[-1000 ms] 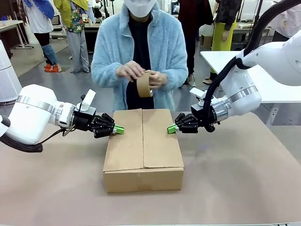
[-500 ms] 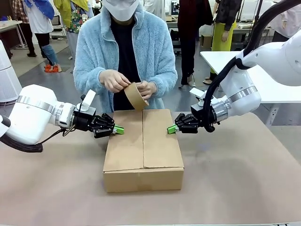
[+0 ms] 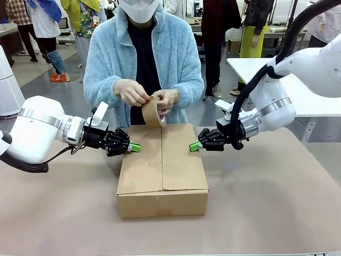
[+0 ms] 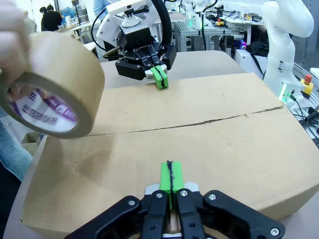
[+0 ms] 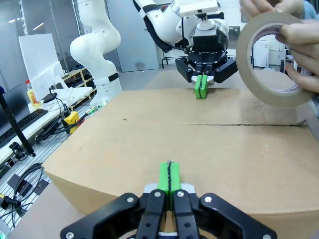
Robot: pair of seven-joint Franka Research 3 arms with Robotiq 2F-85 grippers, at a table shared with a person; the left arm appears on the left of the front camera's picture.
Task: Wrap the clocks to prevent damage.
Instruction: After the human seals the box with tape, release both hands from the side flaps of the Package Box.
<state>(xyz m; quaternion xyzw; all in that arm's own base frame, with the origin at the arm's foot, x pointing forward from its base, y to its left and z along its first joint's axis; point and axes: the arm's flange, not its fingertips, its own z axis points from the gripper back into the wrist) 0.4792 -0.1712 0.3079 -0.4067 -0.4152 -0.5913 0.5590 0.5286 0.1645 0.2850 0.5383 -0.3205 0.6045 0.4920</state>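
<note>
A closed cardboard box [image 3: 162,168] sits mid-table with its two top flaps meeting along a centre seam [image 4: 199,122]. The clocks are out of view. My left gripper [image 3: 135,146] is shut, its green tips resting on the left flap's edge [image 4: 172,174]. Opposite it, my right gripper [image 3: 195,145] is also shut, tips on the right flap's edge [image 5: 169,177]. Neither holds anything. A person at the far side holds a roll of brown tape [image 3: 151,112] in both hands just above the box's far edge, and the tape roll [image 4: 47,89] is close by in the left wrist view.
Brown paper covers the table [image 3: 277,202], with open room on both sides of the box. A white table [image 3: 256,66] stands at the back right. Other people stand farther off behind the person.
The person has lowered the tape roll from chest height to just above the box's far edge and turned it upright. Both arms and the box have stayed still.
</note>
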